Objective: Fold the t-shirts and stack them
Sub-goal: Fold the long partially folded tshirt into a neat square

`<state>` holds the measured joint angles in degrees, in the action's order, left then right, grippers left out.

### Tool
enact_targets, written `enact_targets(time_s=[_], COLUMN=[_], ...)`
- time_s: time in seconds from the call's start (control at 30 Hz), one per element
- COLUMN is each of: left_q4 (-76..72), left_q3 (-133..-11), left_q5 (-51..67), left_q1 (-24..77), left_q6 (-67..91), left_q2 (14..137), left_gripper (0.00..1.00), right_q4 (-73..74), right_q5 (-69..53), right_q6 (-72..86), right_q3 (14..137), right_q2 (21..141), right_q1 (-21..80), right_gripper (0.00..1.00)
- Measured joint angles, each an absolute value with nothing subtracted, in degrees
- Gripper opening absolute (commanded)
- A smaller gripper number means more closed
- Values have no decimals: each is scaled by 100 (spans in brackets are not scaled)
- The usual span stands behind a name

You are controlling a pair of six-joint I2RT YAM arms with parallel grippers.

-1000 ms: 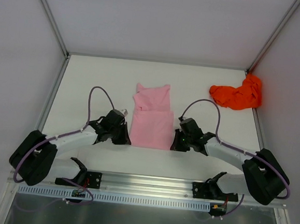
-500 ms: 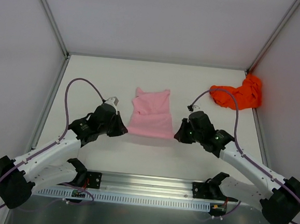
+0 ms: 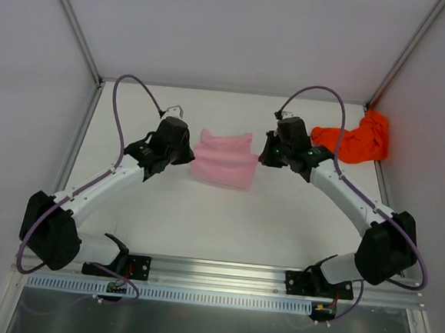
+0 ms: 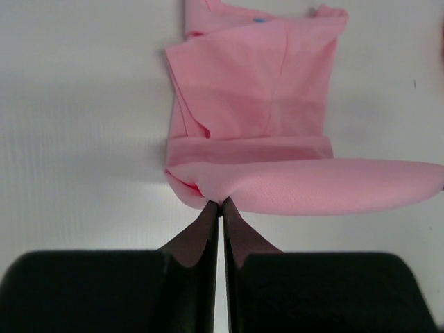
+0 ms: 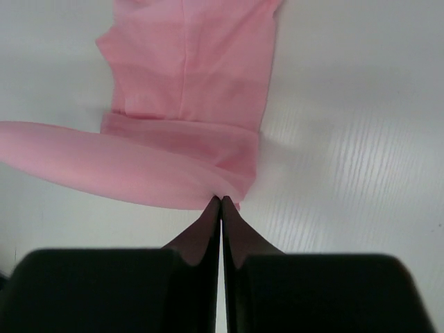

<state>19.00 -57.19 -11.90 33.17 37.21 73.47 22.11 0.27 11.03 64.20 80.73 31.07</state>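
While the white surface (image 3: pixel 226 213) is carrying both shirts, the two arms are reaching out from its near edge toward the middle. The left arm (image 3: pixel 105 188) is stretching in from the near left corner. The right arm (image 3: pixel 351 196) is angling in from the near right corner, and its purple cable is looping above the far edge.

The pink t-shirt (image 3: pixel 224 165) is lying between them, around the middle of the surface and nearer the far edge than the near one. It is already narrowed into a folded strip, with its neck end pointing to the far edge. Its near end is being held up and doubled over the flat part, so a rounded fold is bowing between the two grips.

The orange t-shirt (image 3: pixel 351 142) is sitting crumpled in the far right corner, pressing against the right edge. It is lying just beside the right wrist, and whether they are touching is not showing.

The left fingers (image 4: pixel 201 232) are clenched, pinching the left corner of the raised pink fold. The right fingers (image 5: pixel 201 232) are clenched too, gripping the right corner of that same fold.

A small blue label (image 4: pixel 259 20) is showing at the neck of the pink t-shirt, at its far end.
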Motion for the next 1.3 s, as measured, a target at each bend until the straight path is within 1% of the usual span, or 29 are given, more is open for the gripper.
enact_targets(time_s=[0.27, 0.43, 0.6, 0.67, 0.7, 0.73, 0.8, 0.87, 0.93, 1.0, 1.03, 1.07, 1.13, 1.17, 1.23, 1.3], left_q4=[1520, 1354, 1332, 1326, 1330, 1330, 1328, 1337, 1328, 1326, 1332, 1352, 1406, 1417, 1428, 1435], left_q3=[-6853, -7673, -8219, -8370, -8449, -8514, -8652, -8783, -8866, -8886, -8899, -8925, -9030, -9080, -9100, -9028], left_q5=[-1111, -1041, -847, -751, -716, -685, -639, -604, -574, -464, -429, -386, -309, -287, -226, -137], left_q1=[2646, 2399, 2235, 2167, 2163, 2156, 2130, 2126, 2126, 2108, 2097, 2088, 2086, 2086, 2086, 2088], left_q6=[3367, 3253, 3216, 3203, 3197, 3183, 3159, 3103, 3030, 2982, 2947, 2897, 2845, 2812, 2759, 2742], left_q2=[8744, 9688, 10466, 10720, 10851, 10954, 11146, 11323, 11432, 11480, 11489, 11491, 11491, 11487, 11434, 11312], left_gripper=[0, 0, 0, 4, 9, 9, 16, 31, 60, 79, 99, 99, 99, 99, 99, 99], right_q4=[2005, 2001, 2086, 2104, 2123, 2141, 2182, 2235, 2349, 2408, 2440, 2480, 2569, 2661, 2766, 2797], right_q5=[-373, -543, -683, -694, -692, -692, -694, -696, -707, -751, -770, -790, -816, -843, -923, -1048], right_q6=[797, 705, 646, 633, 633, 633, 635, 635, 631, 622, 602, 556, 491, 423, 320, 266], right_q3=[7675, 8442, 9253, 9435, 9478, 9502, 9535, 9564, 9623, 9677, 9699, 9754, 9878, 9979, 10138, 10154], right_q2=[9354, 10226, 11069, 11323, 11410, 11485, 11598, 11690, 11758, 11784, 11784, 11784, 11784, 11784, 11767, 11679], right_q1=[2705, 2484, 2324, 2300, 2294, 2276, 2263, 2237, 2191, 2145, 2132, 2112, 2097, 2091, 2091, 2093], right_gripper=[1, 1, 1, 1, 1, 1, 2, 12, 21, 37, 47, 67, 85, 89, 89, 86])
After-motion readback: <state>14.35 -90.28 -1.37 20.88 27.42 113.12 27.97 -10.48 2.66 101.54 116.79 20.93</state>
